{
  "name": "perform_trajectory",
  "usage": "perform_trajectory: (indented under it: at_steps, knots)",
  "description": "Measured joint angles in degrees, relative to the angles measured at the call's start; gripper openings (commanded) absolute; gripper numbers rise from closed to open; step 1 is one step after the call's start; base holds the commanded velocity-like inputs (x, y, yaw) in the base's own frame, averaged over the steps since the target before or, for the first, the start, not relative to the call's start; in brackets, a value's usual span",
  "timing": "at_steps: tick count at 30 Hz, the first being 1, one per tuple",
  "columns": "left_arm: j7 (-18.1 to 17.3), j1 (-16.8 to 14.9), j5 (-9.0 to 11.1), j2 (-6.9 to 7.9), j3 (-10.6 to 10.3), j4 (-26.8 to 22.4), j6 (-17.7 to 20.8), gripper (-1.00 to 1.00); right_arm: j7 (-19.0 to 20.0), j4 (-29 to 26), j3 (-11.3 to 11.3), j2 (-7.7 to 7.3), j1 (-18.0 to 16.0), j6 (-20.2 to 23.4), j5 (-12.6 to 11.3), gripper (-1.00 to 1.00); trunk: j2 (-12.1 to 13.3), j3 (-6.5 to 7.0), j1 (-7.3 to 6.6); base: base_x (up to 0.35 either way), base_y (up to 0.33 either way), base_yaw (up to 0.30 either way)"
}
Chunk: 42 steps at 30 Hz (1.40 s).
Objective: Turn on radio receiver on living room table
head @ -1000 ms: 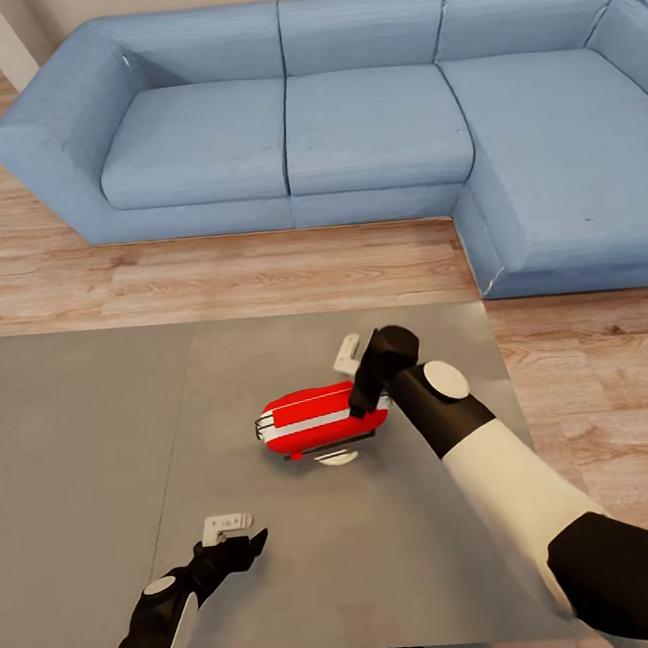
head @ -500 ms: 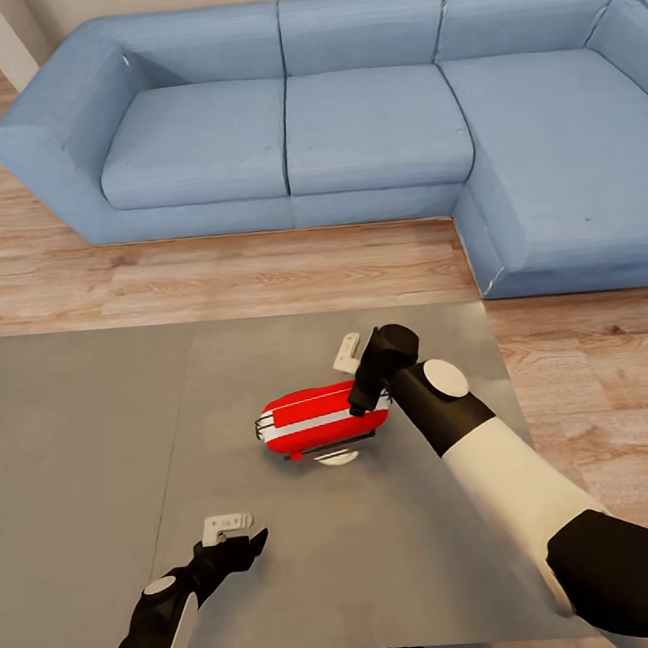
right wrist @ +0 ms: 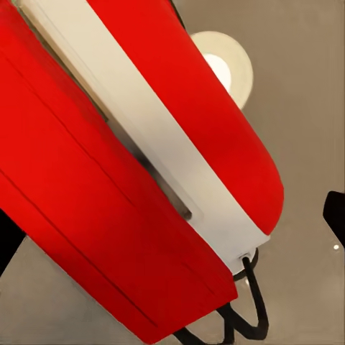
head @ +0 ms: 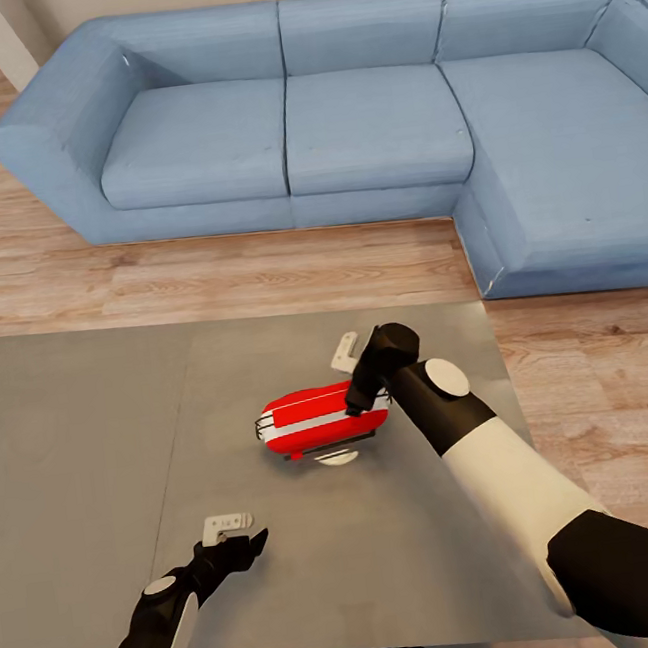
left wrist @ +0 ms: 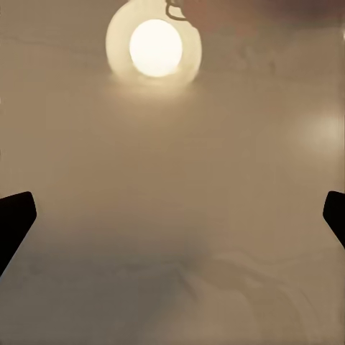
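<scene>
The red radio receiver [head: 320,420] with its white band lies near the middle of the grey table [head: 87,452]. My right gripper [head: 351,375] is open at the radio's right end, its black fingers spread either side of the body and the white bracket on its wrist behind the radio. The right wrist view is close on the radio [right wrist: 136,165], with the thin wire handle [right wrist: 248,305] at one end and the right gripper [right wrist: 172,226] spread wide around the body. The dial is hidden. My left gripper [head: 235,535] hovers open over the table's near edge, apart from the radio. In the left wrist view the left gripper [left wrist: 172,219] holds nothing.
A blue L-shaped sofa [head: 372,127] runs along the far side and right, across a strip of wood floor [head: 258,271]. The glossy tabletop mirrors a round lamp [left wrist: 154,47]. Bare table surface lies to the radio's left.
My right gripper has crept slightly left over the radio's right end. The radio and the left arm have stayed where they were.
</scene>
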Motion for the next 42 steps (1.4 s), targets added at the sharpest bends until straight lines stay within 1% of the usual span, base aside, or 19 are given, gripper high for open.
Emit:
perform_trajectory:
  at_steps: [7,42]
  knots:
    - [0.00,0.00,-0.01,-0.01,0.00,0.00,-0.01,1.00,0.00,-0.22,0.00,0.00,0.00,-0.02,-0.82,1.00,0.00,0.00,0.00,0.000,0.000,0.000]
    - [0.00,0.00,0.03,0.08,0.03,0.00,-0.01,1.00,-0.70,0.78,0.09,0.00,0.02,-0.19,-0.76,1.00,0.00,0.00,0.00,0.000,0.000,0.000]
